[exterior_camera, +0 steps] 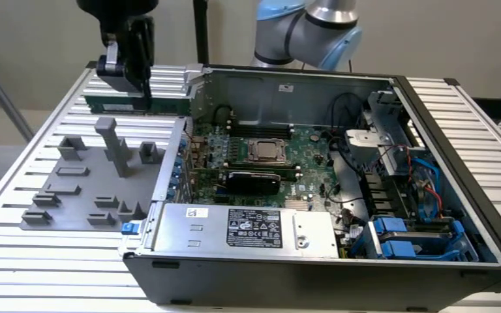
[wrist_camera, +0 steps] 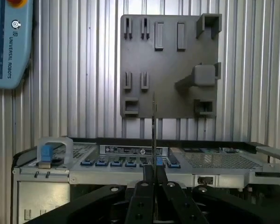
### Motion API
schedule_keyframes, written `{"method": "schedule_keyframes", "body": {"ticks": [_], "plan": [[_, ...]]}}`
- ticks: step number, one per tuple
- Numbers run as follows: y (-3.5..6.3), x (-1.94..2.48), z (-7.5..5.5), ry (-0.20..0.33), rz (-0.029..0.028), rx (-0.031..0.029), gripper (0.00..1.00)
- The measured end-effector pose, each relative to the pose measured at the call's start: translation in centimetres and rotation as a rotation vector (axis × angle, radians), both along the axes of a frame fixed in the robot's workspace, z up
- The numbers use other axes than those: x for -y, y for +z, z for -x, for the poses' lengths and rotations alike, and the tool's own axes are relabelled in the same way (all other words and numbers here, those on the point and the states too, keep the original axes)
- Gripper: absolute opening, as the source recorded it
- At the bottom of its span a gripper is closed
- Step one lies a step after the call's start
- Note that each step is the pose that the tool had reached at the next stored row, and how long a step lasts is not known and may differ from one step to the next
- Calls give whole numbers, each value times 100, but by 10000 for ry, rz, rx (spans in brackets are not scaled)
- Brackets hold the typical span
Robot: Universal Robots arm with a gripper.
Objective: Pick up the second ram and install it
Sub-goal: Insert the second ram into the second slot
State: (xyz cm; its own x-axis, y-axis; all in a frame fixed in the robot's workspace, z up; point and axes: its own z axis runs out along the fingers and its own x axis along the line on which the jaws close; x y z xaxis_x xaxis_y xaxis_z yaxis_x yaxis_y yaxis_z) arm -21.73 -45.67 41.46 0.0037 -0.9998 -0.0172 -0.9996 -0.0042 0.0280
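The end effector [exterior_camera: 145, 98] grasps the second ram [exterior_camera: 169, 104] aloft beside the computer case [exterior_camera: 320, 280].

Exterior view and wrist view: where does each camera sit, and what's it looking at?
Exterior view: off the arm, up high, looking down into the open computer case; shows the arm and the gripper clamping the second ram.
Wrist view: on the wrist, looking along the fingers, past the edge-on ram, to the grey fixture plate.
Both show: gripper, ram, case, plate.
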Motion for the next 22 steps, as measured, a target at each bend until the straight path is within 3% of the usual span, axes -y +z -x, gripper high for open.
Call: {"method": "schedule_keyframes", "body": {"ticks": [6, 22], "plan": [[-37, -25, -273, 0, 0, 0, 0], [-308, -226, -1003, 0, 0, -1, 0]]}}
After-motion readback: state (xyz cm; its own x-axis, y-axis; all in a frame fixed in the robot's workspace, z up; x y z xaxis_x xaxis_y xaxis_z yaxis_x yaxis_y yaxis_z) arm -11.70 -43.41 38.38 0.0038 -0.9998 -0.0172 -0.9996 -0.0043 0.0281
